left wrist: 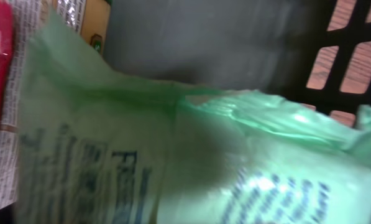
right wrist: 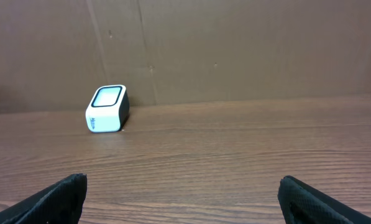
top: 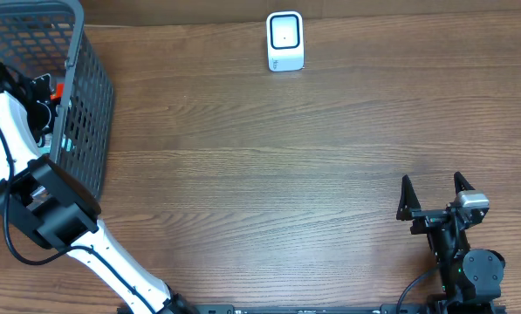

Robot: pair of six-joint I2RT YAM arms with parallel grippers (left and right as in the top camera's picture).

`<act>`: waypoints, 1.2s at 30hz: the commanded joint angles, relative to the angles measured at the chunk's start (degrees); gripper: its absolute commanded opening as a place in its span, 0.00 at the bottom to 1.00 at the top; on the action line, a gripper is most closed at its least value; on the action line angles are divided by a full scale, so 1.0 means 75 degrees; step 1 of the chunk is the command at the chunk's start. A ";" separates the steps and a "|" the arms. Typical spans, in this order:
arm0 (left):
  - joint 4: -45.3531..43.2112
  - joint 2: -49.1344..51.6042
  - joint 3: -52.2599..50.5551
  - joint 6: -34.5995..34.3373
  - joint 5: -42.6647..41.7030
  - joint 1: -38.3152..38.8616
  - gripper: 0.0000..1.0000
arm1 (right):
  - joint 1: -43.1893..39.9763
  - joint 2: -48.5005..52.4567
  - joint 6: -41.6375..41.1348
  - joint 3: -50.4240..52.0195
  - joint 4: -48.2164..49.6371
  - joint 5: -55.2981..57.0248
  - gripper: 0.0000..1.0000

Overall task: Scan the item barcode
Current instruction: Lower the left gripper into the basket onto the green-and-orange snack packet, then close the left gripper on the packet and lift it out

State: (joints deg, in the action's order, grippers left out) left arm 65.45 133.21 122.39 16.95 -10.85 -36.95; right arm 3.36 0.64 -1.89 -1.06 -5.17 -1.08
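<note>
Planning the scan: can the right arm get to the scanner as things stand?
Likely yes: nothing stands between the open right gripper and the scanner, though it sits at the table's far edge.

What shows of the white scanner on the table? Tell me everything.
The scanner is a small white block with rounded corners, plastic by its look. A dark frame rings a pale window on its slanted face, with small dark print below. It stands upright at the far edge of the wooden table. Only the table touches it.
</note>
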 commanded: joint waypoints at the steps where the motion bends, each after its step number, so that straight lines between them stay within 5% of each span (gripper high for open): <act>1: -0.0219 0.0085 -0.0481 0.0143 0.0099 -0.0020 1.00 | -0.0029 -0.0061 0.0006 0.0082 0.0047 0.0012 1.00; 11: -0.0251 0.0035 -0.0391 0.0143 0.0105 -0.0020 0.45 | -0.0029 -0.0061 0.0003 0.0082 0.0047 0.0012 1.00; 22: -0.0248 -0.0667 -0.0338 0.0020 0.0105 -0.0020 0.43 | -0.0029 -0.0061 0.0003 0.0082 0.0047 0.0012 1.00; 36: -0.1000 -0.3643 -0.0338 -0.1274 0.0096 -0.0020 0.39 | -0.0029 -0.0061 0.0006 0.0082 0.0047 0.0012 1.00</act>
State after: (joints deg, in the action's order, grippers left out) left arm 59.29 113.97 118.69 11.94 -9.61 -37.15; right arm 3.38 0.62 -1.91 -1.06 -5.15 -1.06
